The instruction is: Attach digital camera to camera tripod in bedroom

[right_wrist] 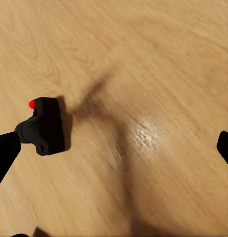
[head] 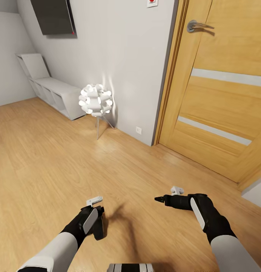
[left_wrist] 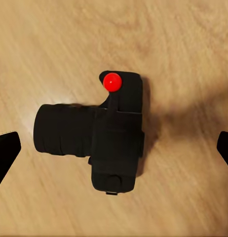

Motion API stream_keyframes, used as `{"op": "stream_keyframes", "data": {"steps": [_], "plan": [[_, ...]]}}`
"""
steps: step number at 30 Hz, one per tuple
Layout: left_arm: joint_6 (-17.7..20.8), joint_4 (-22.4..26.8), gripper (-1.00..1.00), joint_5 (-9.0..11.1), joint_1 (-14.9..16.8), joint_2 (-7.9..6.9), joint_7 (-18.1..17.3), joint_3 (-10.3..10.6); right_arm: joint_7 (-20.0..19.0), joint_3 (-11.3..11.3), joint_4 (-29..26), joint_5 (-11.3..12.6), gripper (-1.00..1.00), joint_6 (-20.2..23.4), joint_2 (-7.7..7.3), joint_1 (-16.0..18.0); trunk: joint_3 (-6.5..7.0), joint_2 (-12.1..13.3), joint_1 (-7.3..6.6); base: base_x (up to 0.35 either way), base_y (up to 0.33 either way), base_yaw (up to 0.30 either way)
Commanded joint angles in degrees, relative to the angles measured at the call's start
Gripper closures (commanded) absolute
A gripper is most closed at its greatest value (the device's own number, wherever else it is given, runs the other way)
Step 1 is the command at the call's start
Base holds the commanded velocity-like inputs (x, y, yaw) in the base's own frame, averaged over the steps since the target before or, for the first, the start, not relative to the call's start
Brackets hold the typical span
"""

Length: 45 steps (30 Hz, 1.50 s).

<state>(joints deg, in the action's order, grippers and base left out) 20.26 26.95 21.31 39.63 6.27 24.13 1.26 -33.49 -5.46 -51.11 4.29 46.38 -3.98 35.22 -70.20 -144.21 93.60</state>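
We had the left gripper hanging straight over the camera, which lay on the wood floor, its fingers spread wide either side to take it. Our right gripper waited nearby, parted and empty.

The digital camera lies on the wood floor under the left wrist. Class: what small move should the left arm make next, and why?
Probably lower the left gripper straight down around the digital camera. In the left wrist view the camera lies on the floor centred between the open fingertips, which sit wide on either side and do not touch it. So a descent, then closing, looks like the natural next step.
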Motion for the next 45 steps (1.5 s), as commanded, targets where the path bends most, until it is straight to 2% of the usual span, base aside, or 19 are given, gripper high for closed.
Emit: {"op": "stream_keyframes", "data": {"steps": [1,12,15,19,23,45], "plan": [[0.2,0.1,-1.00,0.4,0.0,0.01,0.4,0.1,0.1,-0.1,0.0,0.5,-1.00,0.5,0.01,0.0,-0.28,0.0,0.01,0.000,0.000,0.000],[0.2,0.2,-1.00,0.4,0.0,0.06,0.4,0.2,-0.2,-0.1,0.0,0.5,-1.00,0.7,-0.06,0.0,-2.71,-0.2,0.29,0.000,0.000,0.000],[0.2,0.2,-1.00,0.4,0.0,0.06,0.4,0.2,-1.5,-0.1,0.0,0.5,-1.00,2.0,-0.07,0.0,-3.38,-0.2,0.37,0.000,0.000,0.000],[0.2,0.2,-1.00,0.4,0.0,0.06,0.4,0.2,-5.6,-0.2,0.0,0.2,-1.00,5.7,-0.10,0.0,-4.26,-0.3,0.47,0.000,0.000,0.000],[0.2,0.2,-1.00,0.4,0.0,0.06,0.4,0.2,-8.4,-0.2,-0.1,0.0,-1.00,7.5,-0.79,0.0,-5.15,-0.3,0.58,0.000,0.000,0.000],[0.2,0.2,-1.00,0.4,0.0,0.06,0.4,0.2,-8.9,-0.3,-0.1,0.0,-1.00,7.8,-1.21,0.0,-10.02,-0.6,1.15,0.000,0.000,0.000]]}}
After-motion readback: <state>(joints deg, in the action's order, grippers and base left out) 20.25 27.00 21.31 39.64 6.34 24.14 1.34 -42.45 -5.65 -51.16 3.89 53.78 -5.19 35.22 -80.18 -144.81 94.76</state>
